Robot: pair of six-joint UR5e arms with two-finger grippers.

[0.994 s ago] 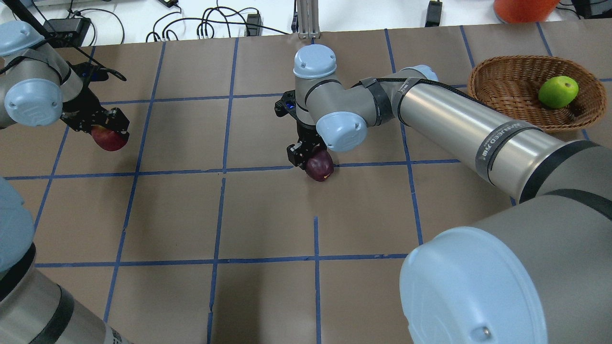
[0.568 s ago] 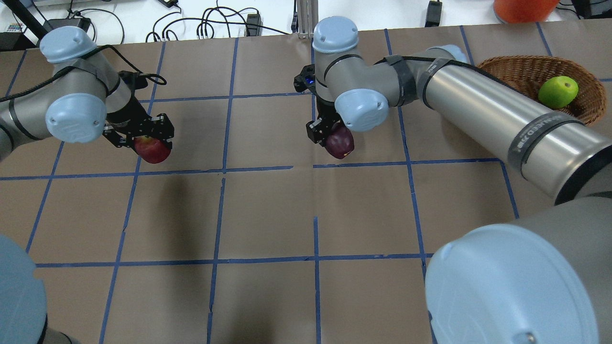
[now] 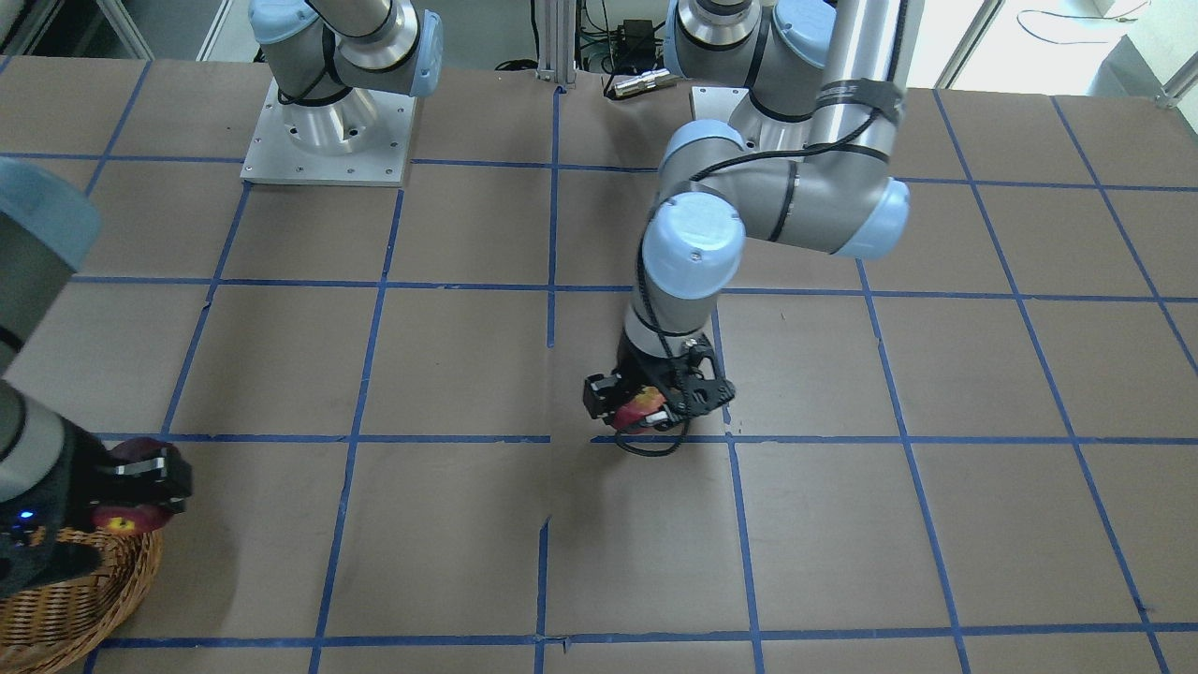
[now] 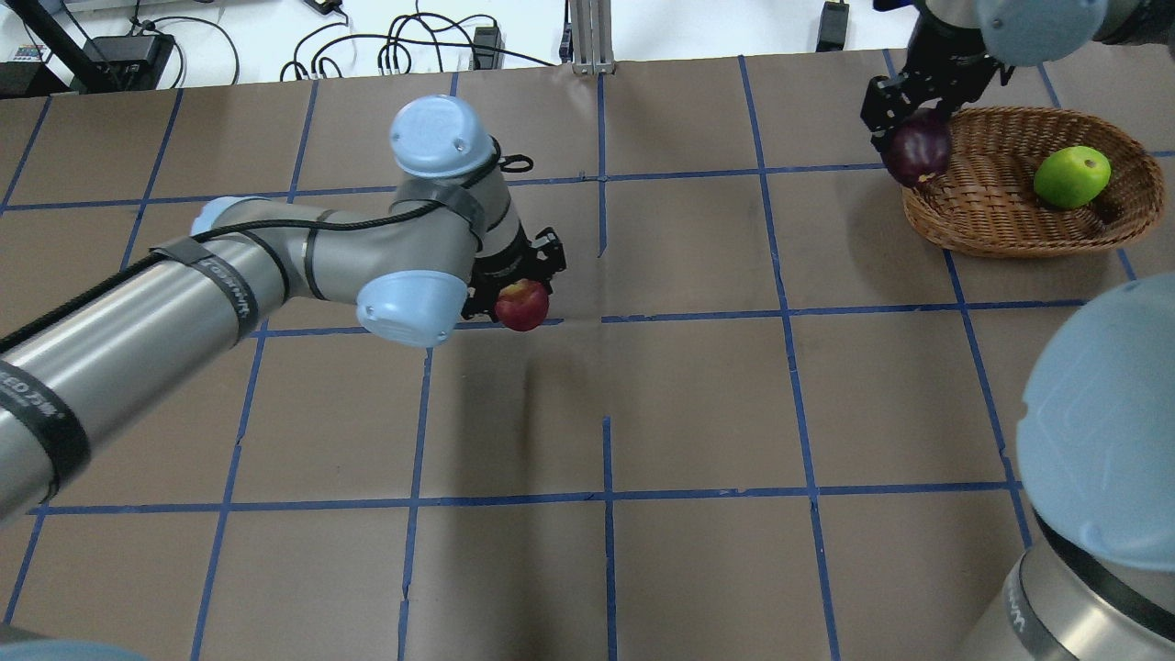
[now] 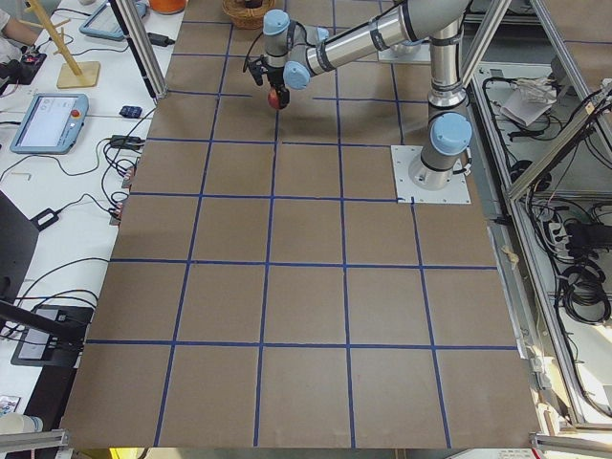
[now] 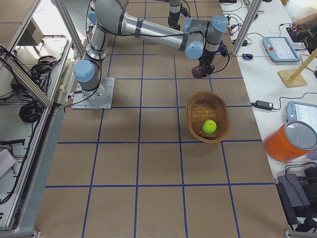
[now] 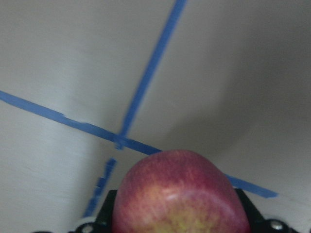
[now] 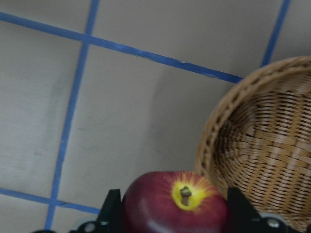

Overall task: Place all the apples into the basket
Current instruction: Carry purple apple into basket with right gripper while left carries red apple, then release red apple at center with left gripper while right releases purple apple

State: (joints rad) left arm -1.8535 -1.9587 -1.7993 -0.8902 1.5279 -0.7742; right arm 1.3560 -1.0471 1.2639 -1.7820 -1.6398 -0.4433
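My left gripper [image 4: 516, 290] is shut on the red apple with a yellowish patch [image 4: 523, 308] and holds it above the table near the middle; the apple fills the bottom of the left wrist view [image 7: 180, 194]. My right gripper [image 4: 911, 124] is shut on the dark maroon apple [image 4: 918, 154], held just above the left rim of the wicker basket [image 4: 1001, 234]. The right wrist view shows that apple [image 8: 165, 206] beside the basket's rim [image 8: 218, 116]. The lime-green apple [image 4: 1071, 176] lies inside the basket at its right side.
An orange container [image 4: 1005, 14] stands behind the basket off the table's far edge. Cables [image 4: 367, 46] and power bricks lie along the far edge. The arm bases [image 3: 328, 131] stand at the robot's side of the table.
My left arm has carried the red apple rightward toward the table's middle. My right arm has carried the maroon apple right and away, from mid-table to the basket's left rim.
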